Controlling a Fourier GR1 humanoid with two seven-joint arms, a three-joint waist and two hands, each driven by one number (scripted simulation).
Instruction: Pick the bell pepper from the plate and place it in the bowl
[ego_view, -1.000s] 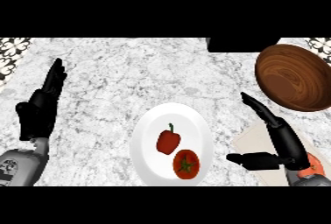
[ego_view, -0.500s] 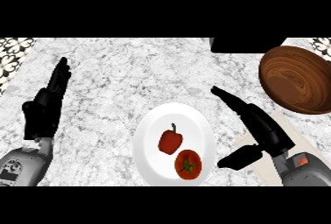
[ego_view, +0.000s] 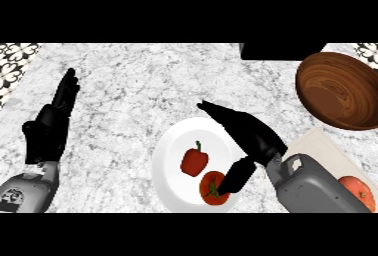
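Bell pepper (ego_view: 194, 161) is lying on the white plate (ego_view: 171, 175), stem up, with a tomato (ego_view: 212, 188) just below it on the same plate. Right robot hand (ego_view: 249, 134) is hovering over the plate's right part, fingers straight and apart from the thumb, holding nothing; the thumb is overlapping the tomato. Wooden bowl (ego_view: 340, 90) is sitting well apart at the upper right of the marble bench (ego_view: 140, 90). Left robot hand (ego_view: 52, 123) is resting open at the left, fingers up.
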